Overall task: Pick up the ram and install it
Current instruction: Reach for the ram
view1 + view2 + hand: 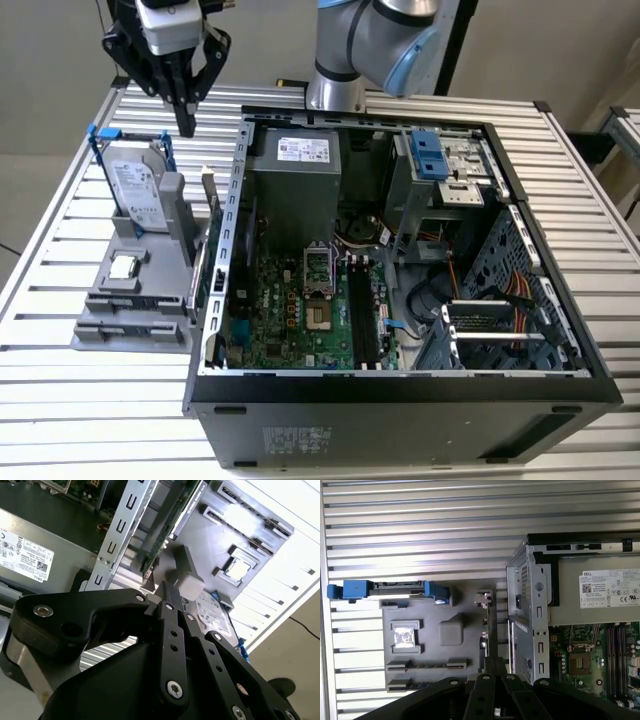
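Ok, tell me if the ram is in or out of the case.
Out: the ram stands on edge in the grey holder, just outside the case.

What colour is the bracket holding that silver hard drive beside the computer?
The bracket is blue, clearest in the first wrist view.

Your workbench was a table point(60, 400) of pale silver metal slats, evenly lit. Behind it stood a plain grey wall point(50, 60). Beige floor point(20, 200) showed at the exterior view's left.
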You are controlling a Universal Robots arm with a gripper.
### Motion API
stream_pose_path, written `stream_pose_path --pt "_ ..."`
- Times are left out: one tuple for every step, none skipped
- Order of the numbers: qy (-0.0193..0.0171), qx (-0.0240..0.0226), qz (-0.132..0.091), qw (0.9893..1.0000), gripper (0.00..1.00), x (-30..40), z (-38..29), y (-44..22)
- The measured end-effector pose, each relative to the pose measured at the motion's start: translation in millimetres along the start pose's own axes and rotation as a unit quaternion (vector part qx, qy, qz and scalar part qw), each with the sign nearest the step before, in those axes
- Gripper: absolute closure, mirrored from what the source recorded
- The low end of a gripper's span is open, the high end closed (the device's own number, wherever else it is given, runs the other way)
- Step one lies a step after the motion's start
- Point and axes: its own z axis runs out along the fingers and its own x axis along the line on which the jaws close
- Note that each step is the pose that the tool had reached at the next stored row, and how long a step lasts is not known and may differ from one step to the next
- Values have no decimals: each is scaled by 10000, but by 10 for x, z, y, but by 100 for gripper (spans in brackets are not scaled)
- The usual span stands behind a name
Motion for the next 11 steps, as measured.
stream_pose_path --pt "2 0 0 10000 100 7 0 0" --pt "4 1 0 10000 100 13 0 -1" --pt "7 1 0 10000 100 18 1 -1" --pt "10 2 1 10000 100 24 -1 -1" --pt "12 2 1 10000 100 31 0 -2" --pt "15 2 0 10000 100 37 -1 -3" --pt "18 2 1 10000 100 41 -1 -3" --pt "20 2 1 10000 100 45 0 -3" --pt "24 3 1 10000 100 50 0 -4" --pt "26 3 1 10000 100 55 -1 -4" --pt "28 3 1 10000 100 61 0 -4"
